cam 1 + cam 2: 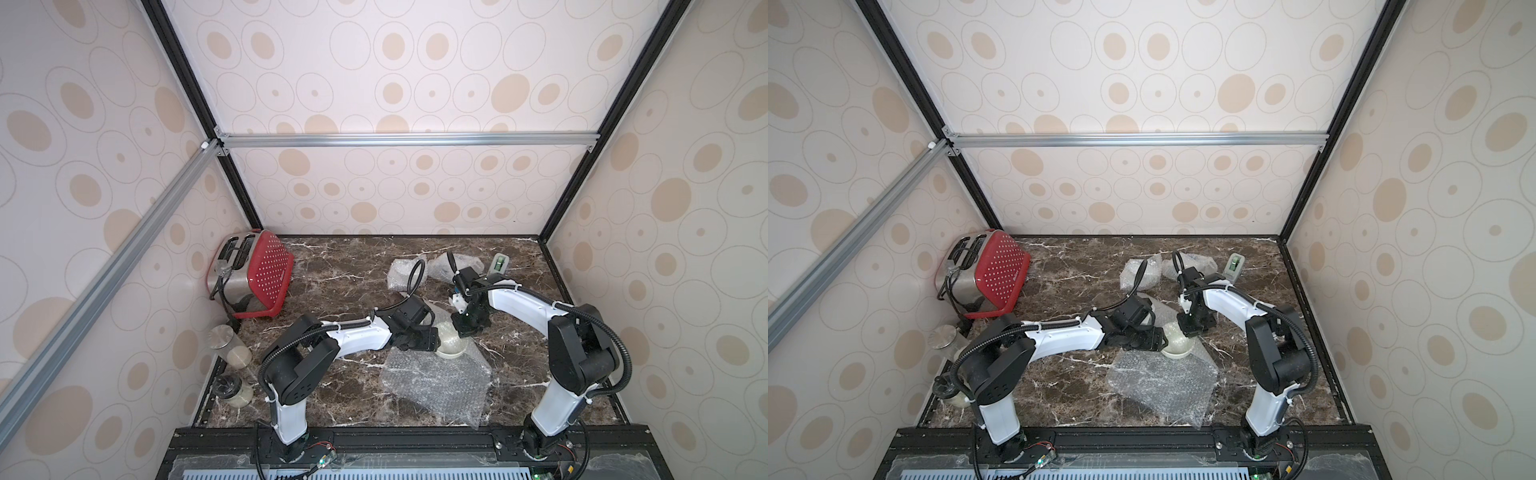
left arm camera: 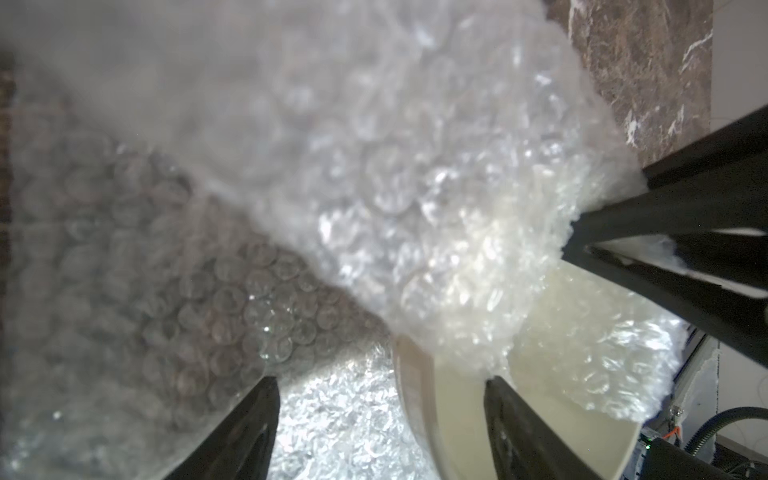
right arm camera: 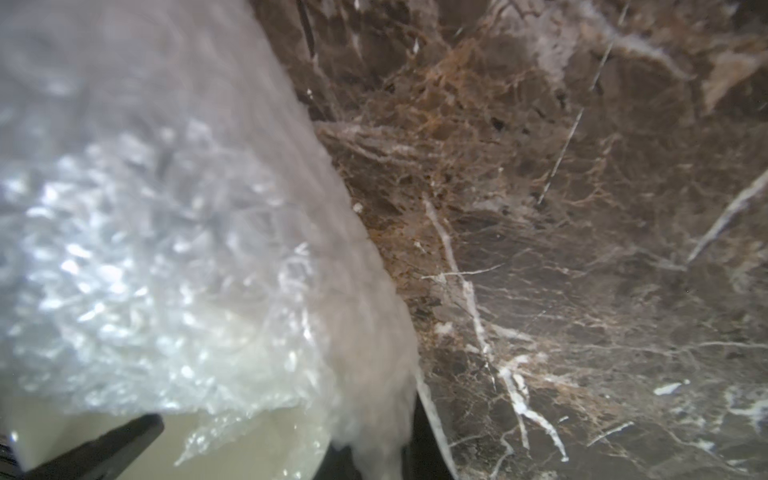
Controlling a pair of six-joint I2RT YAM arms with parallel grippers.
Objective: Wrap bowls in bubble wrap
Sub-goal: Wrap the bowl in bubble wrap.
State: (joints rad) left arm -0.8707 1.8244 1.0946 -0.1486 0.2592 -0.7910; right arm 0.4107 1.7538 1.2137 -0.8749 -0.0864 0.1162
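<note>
Left tool is straddling the wall of the bowl, fingers spread, while right tool is meeting its rim under the wrap, grip impossible to tell

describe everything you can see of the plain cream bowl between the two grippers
The cream bowl is small, round, glossy and unpatterned, ceramic by its look. It sits opening up at the far edge of the bubble wrap sheet on the marble table. A fold of that sheet lies over part of its rim and inside. The left gripper is open astride its wall. The right gripper meets the wrap at its rim; its grip is unclear.
</note>
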